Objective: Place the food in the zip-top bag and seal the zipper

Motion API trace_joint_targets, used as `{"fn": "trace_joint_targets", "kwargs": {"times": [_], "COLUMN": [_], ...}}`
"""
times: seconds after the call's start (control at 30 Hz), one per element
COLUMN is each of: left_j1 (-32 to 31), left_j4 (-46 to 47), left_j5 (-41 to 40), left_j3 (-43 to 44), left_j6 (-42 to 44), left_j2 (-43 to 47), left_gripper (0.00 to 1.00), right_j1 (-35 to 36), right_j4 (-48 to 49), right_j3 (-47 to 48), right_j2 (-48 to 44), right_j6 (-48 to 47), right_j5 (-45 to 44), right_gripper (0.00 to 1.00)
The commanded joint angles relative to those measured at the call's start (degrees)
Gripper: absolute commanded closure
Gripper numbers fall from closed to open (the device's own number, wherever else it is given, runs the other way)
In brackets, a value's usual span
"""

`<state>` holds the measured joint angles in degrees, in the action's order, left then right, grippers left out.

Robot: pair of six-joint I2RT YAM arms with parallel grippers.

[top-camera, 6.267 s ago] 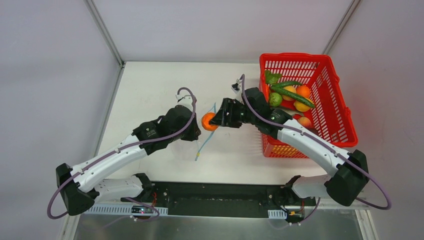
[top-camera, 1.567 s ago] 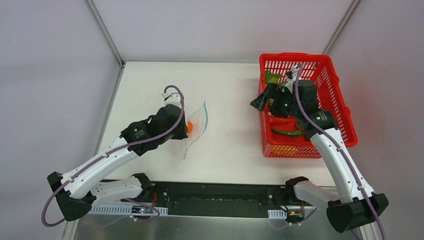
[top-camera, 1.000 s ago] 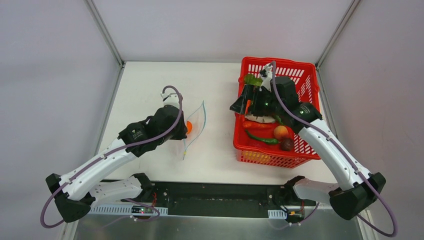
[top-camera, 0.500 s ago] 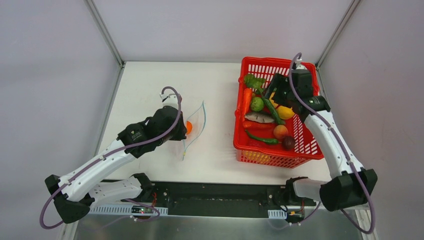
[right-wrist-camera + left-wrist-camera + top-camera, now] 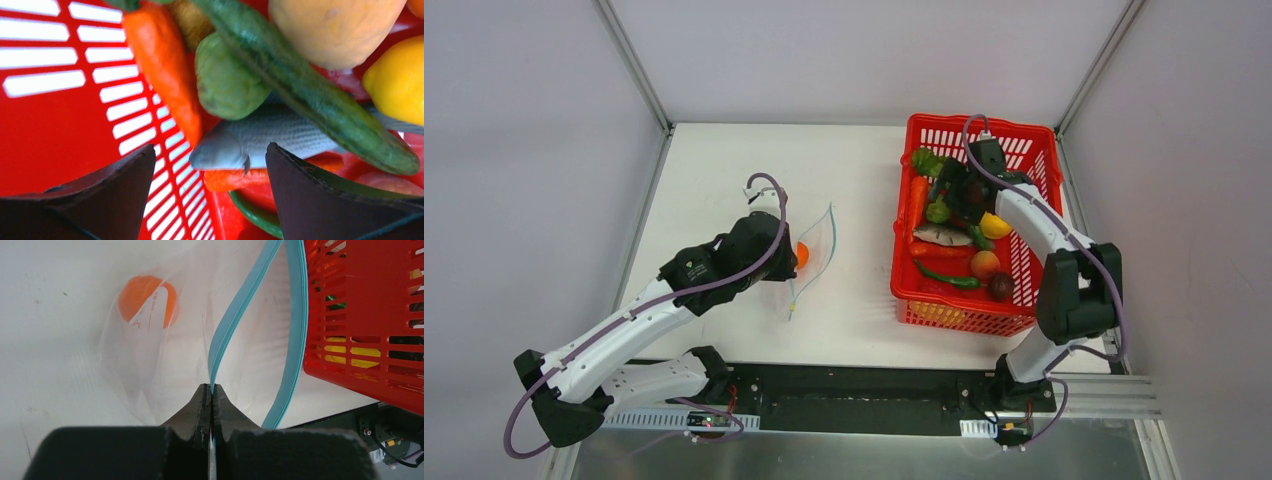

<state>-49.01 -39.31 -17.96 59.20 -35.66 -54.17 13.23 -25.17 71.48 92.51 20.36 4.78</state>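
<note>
The clear zip-top bag [image 5: 817, 252] stands open on the table, an orange ball [image 5: 801, 255] inside it, also seen in the left wrist view [image 5: 147, 300]. My left gripper [image 5: 786, 265] is shut on one lip of the teal zipper [image 5: 240, 315]; the other lip [image 5: 298, 315] hangs apart. My right gripper [image 5: 948, 193] is open and empty, low over the food in the red basket. Between its fingers [image 5: 211, 150] lie a grey fish [image 5: 290, 137], a carrot [image 5: 165, 65], a green ball [image 5: 225, 82] and a cucumber; a lemon [image 5: 395, 85] lies off to the right.
The red mesh basket [image 5: 1027, 150] stands right of the bag, close to its mouth [image 5: 360, 345]. It also holds a peach ball [image 5: 985, 264], a dark purple ball [image 5: 1000, 286], a green chili [image 5: 944, 277] and leafy greens [image 5: 927, 160]. Frame posts stand at the table's back corners.
The basket slid left toward the bag about a second ago. My right gripper has moved from the basket's back right down over the food at its left middle. My left gripper holds still.
</note>
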Motion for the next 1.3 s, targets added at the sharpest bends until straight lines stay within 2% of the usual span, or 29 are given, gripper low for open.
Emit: {"fn": "trace_joint_targets", "kwargs": {"times": [0.0,0.33,0.43,0.53,0.63,0.73,0.83,0.93,1.07,1.27], "left_j1": [0.50,0.50,0.52,0.50,0.51,0.51,0.50,0.52,0.50,0.60], "left_j4": [0.36,0.67,0.59,0.17,0.47,0.72,0.73,0.77,0.77,0.40], "left_j5": [0.71,1.94,2.10,2.06,1.78,2.07,2.32,2.61,2.26,1.38], "left_j3": [0.66,0.94,1.22,1.44,0.90,0.85,1.09,1.26,1.07,2.14], "left_j6": [-0.73,-1.08,-1.16,-1.21,-1.60,-1.69,-1.61,-1.61,-1.52,-1.23], "left_j2": [0.62,-0.25,-0.45,-0.65,-0.57,-0.89,-1.55,-1.90,-1.97,-2.40], "left_gripper": [1.00,1.00,1.00,1.00,1.00,1.00,1.00,1.00,1.00,1.00], "right_j1": [0.19,0.53,0.61,1.03,1.06,1.07,1.08,1.01,0.92,0.77], "right_j4": [3.07,10.22,12.35,8.98,10.36,12.43,10.69,10.59,10.73,12.31], "right_j3": [4.70,5.04,5.19,7.66,4.74,2.31,2.68,2.20,1.43,-1.49], "right_j2": [4.26,11.89,14.36,16.15,14.82,13.25,12.61,10.59,6.94,0.12], "right_j6": [6.75,17.34,18.25,16.94,16.42,14.73,12.91,10.71,6.54,6.30], "right_j5": [-7.47,-15.19,-15.24,-14.22,-15.01,-13.65,-12.86,-11.45,-5.46,-1.99], "right_gripper": [0.18,0.34,0.34,0.29,0.29,0.41,0.43,0.52,0.57,0.62]}}
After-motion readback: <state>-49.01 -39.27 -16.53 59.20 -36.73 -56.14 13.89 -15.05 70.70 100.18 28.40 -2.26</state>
